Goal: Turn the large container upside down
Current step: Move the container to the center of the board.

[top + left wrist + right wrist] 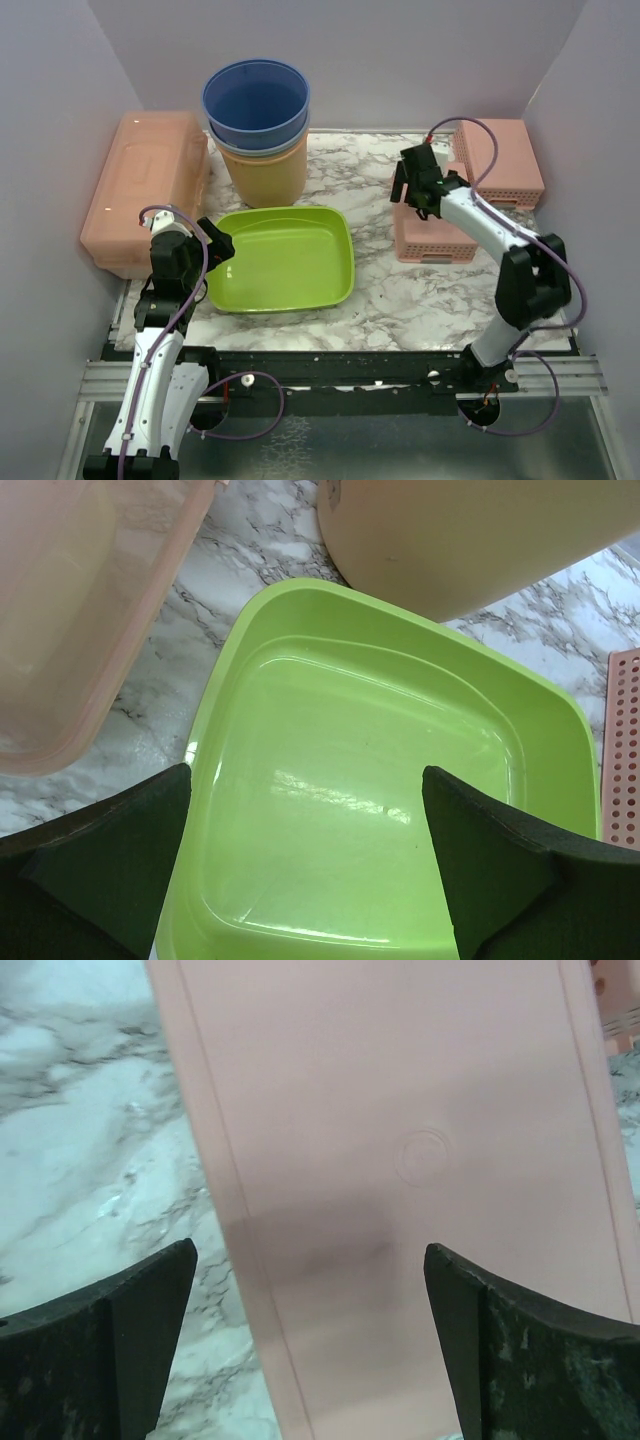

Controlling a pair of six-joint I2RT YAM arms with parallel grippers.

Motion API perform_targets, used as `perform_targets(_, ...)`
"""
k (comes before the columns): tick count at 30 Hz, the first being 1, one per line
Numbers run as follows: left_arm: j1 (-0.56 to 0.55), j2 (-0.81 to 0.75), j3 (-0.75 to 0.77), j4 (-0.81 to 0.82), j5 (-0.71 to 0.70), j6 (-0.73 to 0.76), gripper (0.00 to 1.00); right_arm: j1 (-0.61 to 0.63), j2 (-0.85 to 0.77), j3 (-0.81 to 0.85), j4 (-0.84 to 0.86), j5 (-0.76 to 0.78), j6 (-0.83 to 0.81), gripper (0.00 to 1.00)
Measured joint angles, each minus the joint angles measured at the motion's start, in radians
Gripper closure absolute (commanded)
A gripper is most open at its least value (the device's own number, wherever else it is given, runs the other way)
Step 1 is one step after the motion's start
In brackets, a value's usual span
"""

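At nine o'clock on the marble bench [380, 290], hard against the left wall, sits the salmon-pink lidded storage box [145, 185], by size the likely "large container". It rests lid up, its long axis running roughly twelve to six, one short end toward the arms. It looks like thin, slightly translucent plastic: probably light, smooth and a little flexible. Whether anything is inside cannot be told. The walls look too broad for one tool, so the lip under the lid, or a short end, seems the best hold. The lid may come loose once the box is inverted.

At the bench's centre lies a lime-green basin [290, 255], open side up. At twelve o'clock a blue bucket [255, 100] nests in a tan bucket [262, 175]. Two pink perforated baskets [500, 160] occupy two o'clock. The left tool [305, 870] hangs over the basin's nine-o'clock rim, jaws spread wide and empty. The right tool [310, 1350] is likewise apart above a basket's flat base.
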Motion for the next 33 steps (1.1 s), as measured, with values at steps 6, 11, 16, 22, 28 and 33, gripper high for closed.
perform_targets(6, 0.000, 0.002, 0.000, 0.000, 0.000, 0.000, 0.01, 0.003, -0.343, -0.212, 0.090, -0.068, 0.076, 0.00)
perform_targets(11, 0.000, 0.002, 0.000, 0.000, 0.000, 0.000, 0.01, 0.005, -0.564, -0.440, 0.156, -0.102, 0.274, 0.01)
perform_targets(16, 0.000, 0.006, 0.000, 0.001, 0.000, 0.000, 0.01, 0.018, -0.769, -0.713, 0.161, -0.135, 0.476, 0.04)
perform_targets(22, 0.001, 0.020, 0.000, 0.007, 0.003, 0.000, 0.01, 0.023, -0.828, -0.754, 0.154, -0.156, 0.589, 0.03)
perform_targets(28, 0.002, 0.029, 0.000, 0.007, 0.007, 0.000, 0.01, 0.024, -0.724, -0.719, 0.163, -0.155, 0.620, 0.00)
perform_targets(33, 0.006, 0.035, 0.000, 0.008, 0.009, 0.000, 0.01, 0.024, -0.545, -0.603, 0.172, -0.086, 0.671, 0.00)
